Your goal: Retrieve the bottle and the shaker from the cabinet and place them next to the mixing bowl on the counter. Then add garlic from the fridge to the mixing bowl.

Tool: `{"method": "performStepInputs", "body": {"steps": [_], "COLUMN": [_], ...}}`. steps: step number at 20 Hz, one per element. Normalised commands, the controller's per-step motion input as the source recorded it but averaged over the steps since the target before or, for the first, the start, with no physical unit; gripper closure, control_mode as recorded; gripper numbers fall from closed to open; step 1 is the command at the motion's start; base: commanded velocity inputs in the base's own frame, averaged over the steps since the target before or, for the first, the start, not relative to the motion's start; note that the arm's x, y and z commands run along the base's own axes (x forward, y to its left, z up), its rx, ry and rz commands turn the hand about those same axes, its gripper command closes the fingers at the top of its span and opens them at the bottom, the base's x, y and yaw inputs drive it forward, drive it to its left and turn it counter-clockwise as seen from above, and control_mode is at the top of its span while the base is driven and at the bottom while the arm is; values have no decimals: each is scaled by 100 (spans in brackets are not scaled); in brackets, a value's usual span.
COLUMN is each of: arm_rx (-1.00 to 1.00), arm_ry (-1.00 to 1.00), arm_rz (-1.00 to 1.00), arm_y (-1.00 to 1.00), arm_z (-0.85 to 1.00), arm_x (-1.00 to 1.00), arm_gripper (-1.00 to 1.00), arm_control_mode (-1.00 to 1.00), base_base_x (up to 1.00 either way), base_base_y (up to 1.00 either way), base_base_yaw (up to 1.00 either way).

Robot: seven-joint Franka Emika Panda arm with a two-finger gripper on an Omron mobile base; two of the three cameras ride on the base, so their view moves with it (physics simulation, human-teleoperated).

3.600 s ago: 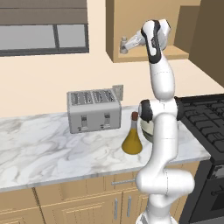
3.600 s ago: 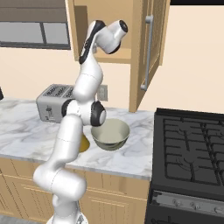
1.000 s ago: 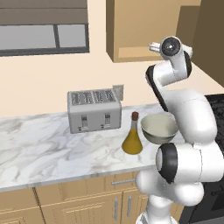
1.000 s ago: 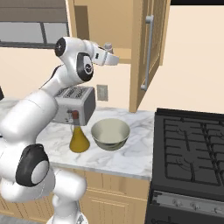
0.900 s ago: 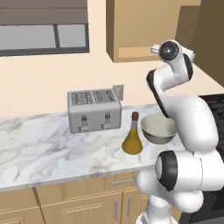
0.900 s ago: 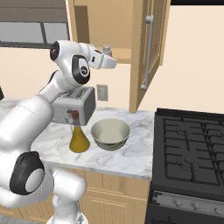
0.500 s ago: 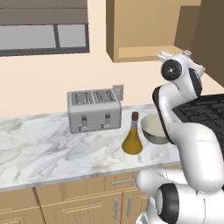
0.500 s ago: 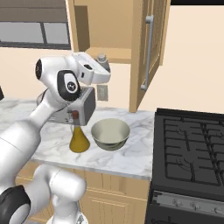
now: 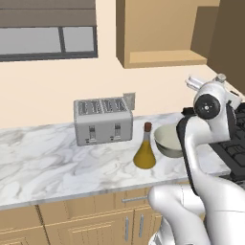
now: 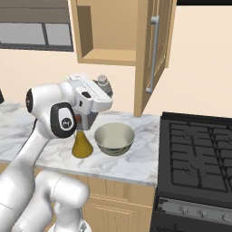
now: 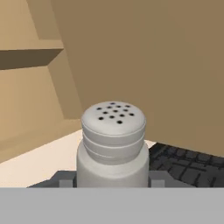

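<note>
My gripper (image 10: 103, 90) is shut on the small grey shaker (image 11: 113, 144), which stands upright between the fingers with its perforated cap up. The shaker (image 10: 103, 80) hangs in the air above and left of the mixing bowl (image 10: 114, 138), below the open cabinet (image 10: 106, 56). In the left base view the shaker (image 9: 220, 77) pokes out behind the arm's wrist. The bottle (image 9: 144, 153) of yellow oil stands on the counter (image 9: 48, 167) just left of the mixing bowl (image 9: 168, 141). The fridge and garlic are out of view.
A silver toaster (image 9: 103, 120) stands on the counter behind and left of the bottle. The cabinet door (image 10: 154, 50) hangs open to the right of the shelf. A black stove (image 10: 199, 154) adjoins the counter's right end.
The arm has folded back from the cabinet shelf and come down and toward the base, carrying the shaker out and lower. Bottle and bowl have stayed put.
</note>
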Motion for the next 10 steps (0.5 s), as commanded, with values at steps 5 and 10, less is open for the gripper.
{"method": "performStepInputs", "body": {"steps": [5,10], "arm_rx": [0,-7], "arm_ry": [18,26], "arm_rz": [2,6], "arm_y": [-22,-15], "arm_z": [-24,-56], "arm_x": [-34,-7], "arm_gripper": [100,100], "arm_control_mode": [-100,-100], "base_base_x": [0,0], "base_base_y": [0,0], "base_base_yaw": [0,0]}}
